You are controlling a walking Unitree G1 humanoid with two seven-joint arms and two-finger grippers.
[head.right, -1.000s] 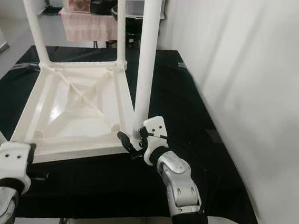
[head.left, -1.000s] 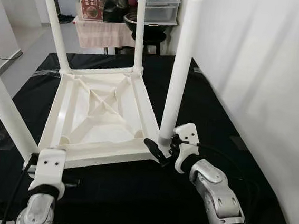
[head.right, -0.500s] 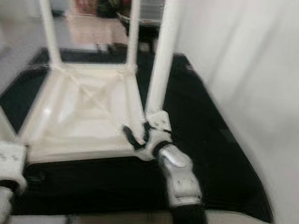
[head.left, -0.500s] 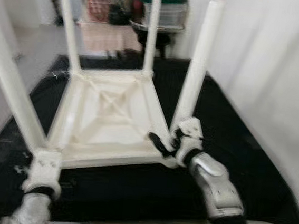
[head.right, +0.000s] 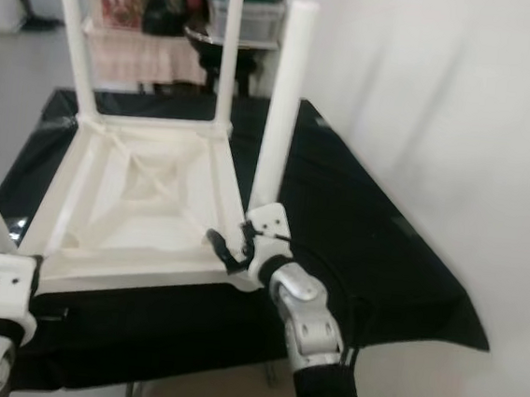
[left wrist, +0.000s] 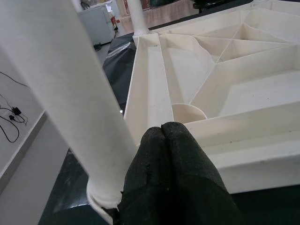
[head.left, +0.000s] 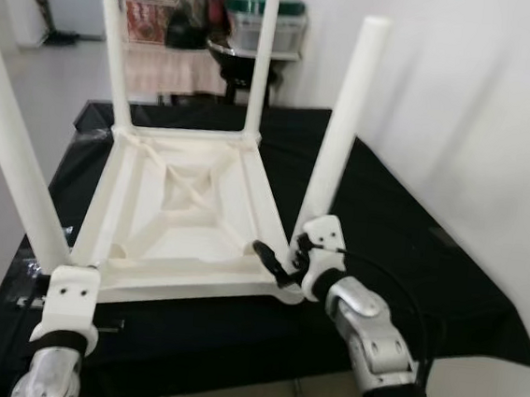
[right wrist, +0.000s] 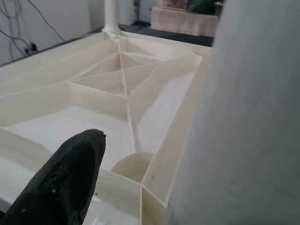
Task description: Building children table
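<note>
So, from my head I see the white table (head.left: 184, 214) lying upside down on the black cloth (head.left: 403, 231). All four legs stick up. My right gripper (head.left: 289, 262) is at the near right corner, down at the bottom of the near right leg (head.left: 339, 135). One black finger (head.left: 271, 263) pokes out over the table's rim. I think the leg sits between my fingers, but I cannot tell for sure if they are pressing on it. My left gripper (left wrist: 171, 154) is low at the near left corner, just beside the near left leg (head.left: 10, 160).

In my left wrist view, my two fingers are pressed together, holding nothing. Their tips touch the table's rim, right beside the bottom of that leg.

In my right wrist view, one finger (right wrist: 58, 180) hangs over the inside of the table, and the leg is big and very close beside it.

What could go wrong? If I push the right leg sideways, it may tilt and not sit fully in its hole. If I shove hard, the whole table could slide on the cloth.
</note>
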